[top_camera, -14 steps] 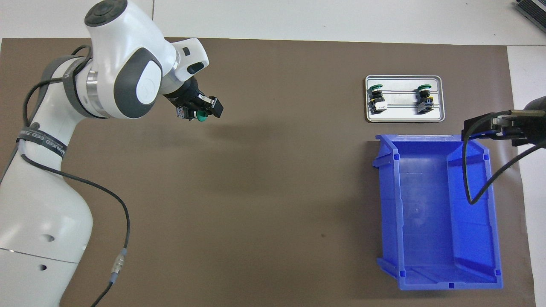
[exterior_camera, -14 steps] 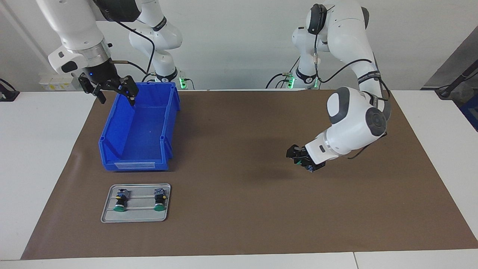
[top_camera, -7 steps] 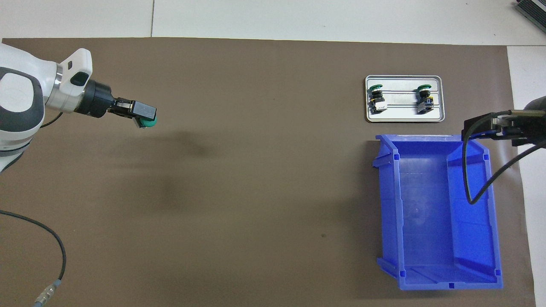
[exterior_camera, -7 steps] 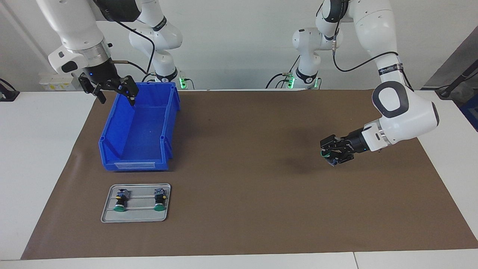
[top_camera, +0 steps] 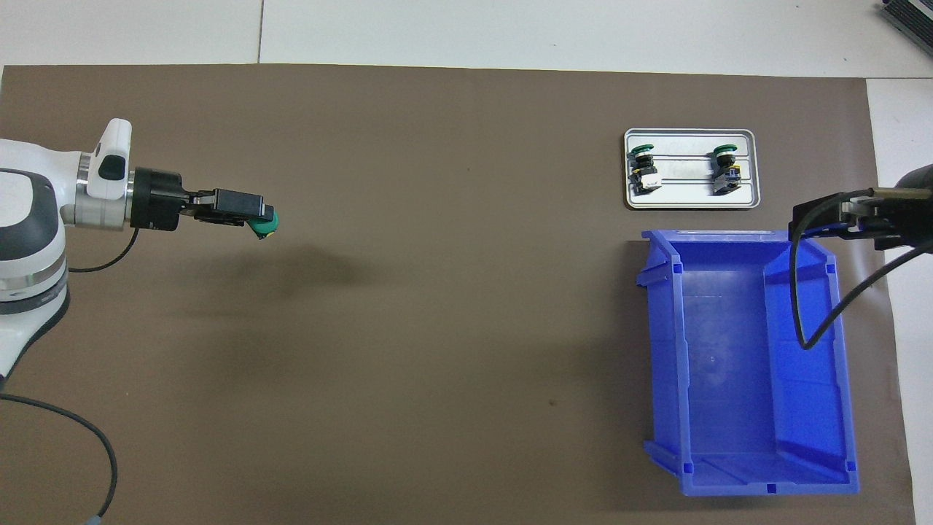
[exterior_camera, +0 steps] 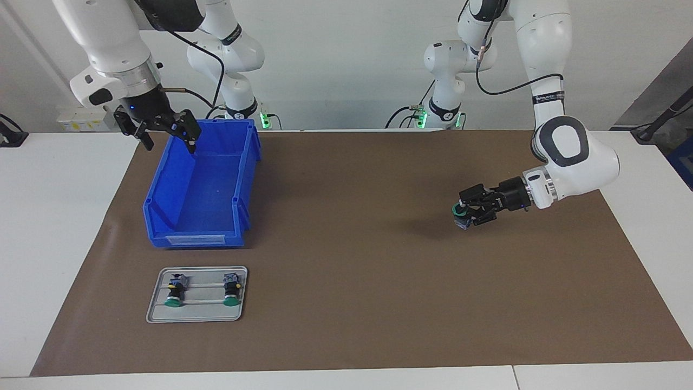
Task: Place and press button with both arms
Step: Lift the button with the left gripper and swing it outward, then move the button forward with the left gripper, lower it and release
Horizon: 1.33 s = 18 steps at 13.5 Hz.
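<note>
Blue bin [exterior_camera: 200, 187]: right gripper [exterior_camera: 165, 131] over its tray-side corner, fingers spread | left gripper [exterior_camera: 466, 208] above brown mat [exterior_camera: 346, 260], fingers pinching button [top_camera: 264, 227] | tray [exterior_camera: 157, 311] farthest, two buttons [exterior_camera: 174, 290] [exterior_camera: 231, 289].

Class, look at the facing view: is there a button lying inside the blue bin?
No, the blue bin holds nothing; two buttons lie on the metal tray, and the left gripper holds a third button.
</note>
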Tool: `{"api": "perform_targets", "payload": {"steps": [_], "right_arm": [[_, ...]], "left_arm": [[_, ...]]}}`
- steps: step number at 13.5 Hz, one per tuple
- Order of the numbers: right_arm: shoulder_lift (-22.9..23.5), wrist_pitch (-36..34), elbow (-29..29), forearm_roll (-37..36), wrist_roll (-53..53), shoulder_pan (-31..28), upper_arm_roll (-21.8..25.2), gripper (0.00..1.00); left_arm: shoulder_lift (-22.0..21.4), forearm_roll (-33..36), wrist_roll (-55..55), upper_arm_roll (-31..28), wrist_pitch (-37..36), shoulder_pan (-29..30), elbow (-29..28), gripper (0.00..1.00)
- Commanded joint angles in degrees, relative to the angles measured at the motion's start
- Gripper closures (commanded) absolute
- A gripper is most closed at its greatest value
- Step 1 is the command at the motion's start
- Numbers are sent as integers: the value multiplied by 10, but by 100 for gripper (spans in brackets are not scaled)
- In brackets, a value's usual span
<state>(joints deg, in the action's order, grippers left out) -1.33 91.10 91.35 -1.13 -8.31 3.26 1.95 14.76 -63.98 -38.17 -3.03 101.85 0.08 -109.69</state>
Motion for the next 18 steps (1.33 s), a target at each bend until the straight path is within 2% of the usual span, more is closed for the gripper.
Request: {"api": "perform_targets", "payload": {"steps": [1,3,7,10,16,18], "right_arm": [[2,-8,-5,11,11,-5,-3,0],[2,-8,-5,11,11,-5,-3,0],[2,-8,-5,11,11,-5,-3,0],[2,-9,-5,11,12,-5,-3,0],[2,-8,-5,11,12,-6,-3,0],[2,-8,-5,11,12,-5,-3,0]], "left_arm": [[-41,-27,-16,3,10,9,-57,100],[-53,-70,-18,3,-22,30,-89,100],[-42,-114,-21,3,-38,25,-98,100],[-4,-169,-46,6,-31,3,-98,100],[19,-235,-50,8,1,-40,-100,100],[52,-271,-111,8,2,-59,-108,100]]}}
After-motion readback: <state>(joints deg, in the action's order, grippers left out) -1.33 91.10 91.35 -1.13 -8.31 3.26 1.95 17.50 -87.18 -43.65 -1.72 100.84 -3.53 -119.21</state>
